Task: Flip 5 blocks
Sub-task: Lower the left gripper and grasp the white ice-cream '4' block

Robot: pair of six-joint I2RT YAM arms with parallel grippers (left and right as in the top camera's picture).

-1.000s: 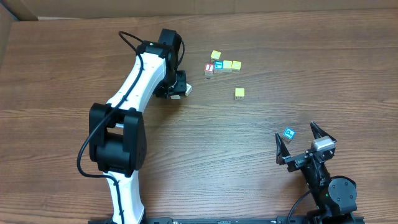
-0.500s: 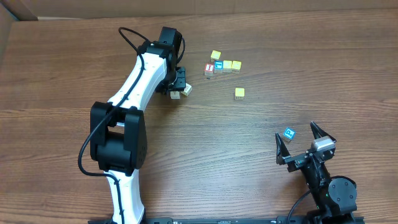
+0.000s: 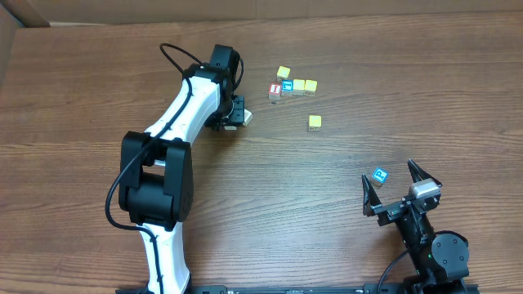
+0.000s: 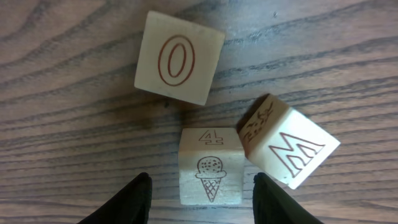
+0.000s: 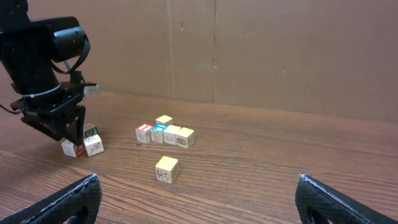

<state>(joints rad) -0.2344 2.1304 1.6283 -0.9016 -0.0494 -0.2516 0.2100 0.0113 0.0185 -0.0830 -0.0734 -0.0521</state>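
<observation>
One centred squeeze, I judge: my left pincer (image 4: pixel 202 186) stands spread astride the ice-cream block (image 4: pixel 210 163), the tilted M block (image 4: pixel 291 149) crowding its right.

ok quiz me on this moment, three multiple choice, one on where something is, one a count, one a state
1. The ice-cream block lies: A alone, far from any other block; B on top of another block; C between the left gripper's fingers.
2. Blocks in the left wrist view: A two; B three; C five.
3. The right gripper is: A open and empty; B shut on a block; C shut and empty.
Answers: 1 C, a finger shows on each side of it. 2 B, only the O block, the M block and the ice-cream block show. 3 A, its fingers stand wide apart with nothing between them.
</observation>
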